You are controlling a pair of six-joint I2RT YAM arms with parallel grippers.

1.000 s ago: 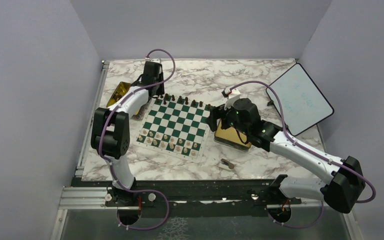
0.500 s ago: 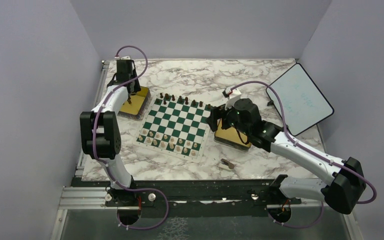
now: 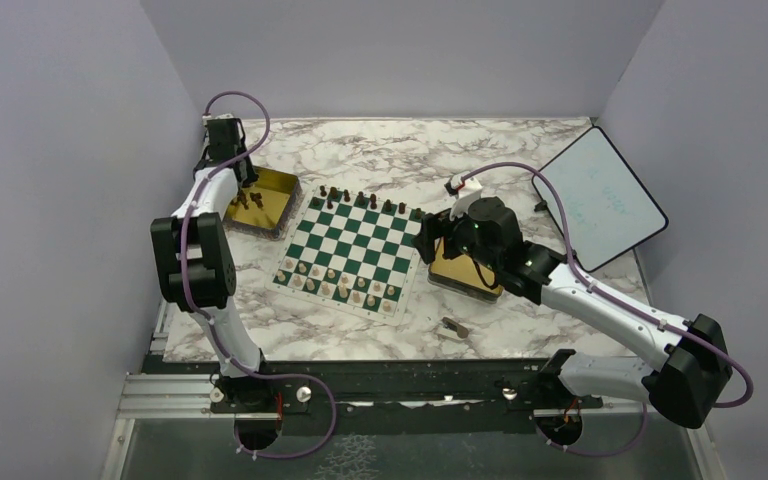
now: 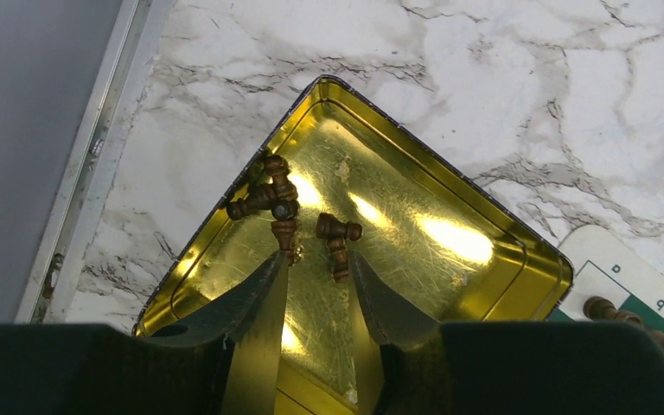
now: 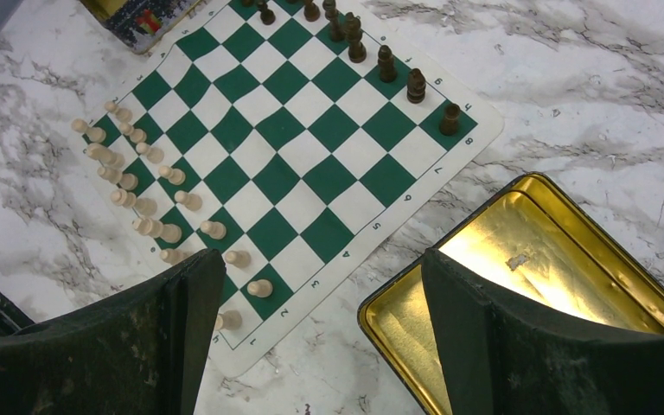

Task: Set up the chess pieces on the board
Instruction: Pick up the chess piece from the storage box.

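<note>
The dark brown chess pieces (image 4: 337, 242) left to place lie on their sides in the gold tin (image 4: 458, 251), toward its nine o'clock wall in the left wrist view. A tangled knot (image 4: 265, 192) sits at eleven o'clock from the fingertips, and one piece lies right at the tip of the nine o'clock finger. Two touching pieces lie just past the gap at one o'clock. The left gripper (image 4: 317, 259) hangs over them with its jaws part-way apart and nothing between them.

The nearer piece of the pair looks the better target. It lies clear of the knot, its long axis running about twelve to six. A small shift toward one o'clock should centre it. The fingers could then come down astride its narrow waist and close gently, since a turned body may roll on slick metal.

The board (image 3: 355, 248) lies just beside the tin, at its four o'clock in the top view. A dark row stands on its twelve o'clock edge, and pale pieces (image 3: 340, 282) fill two rows at six o'clock. These could be pawns for the bare rank, though they are too small to tell.

The right gripper (image 5: 322, 259) is spread wide and empty over the second tin (image 5: 553, 259), at the board's three o'clock.
</note>
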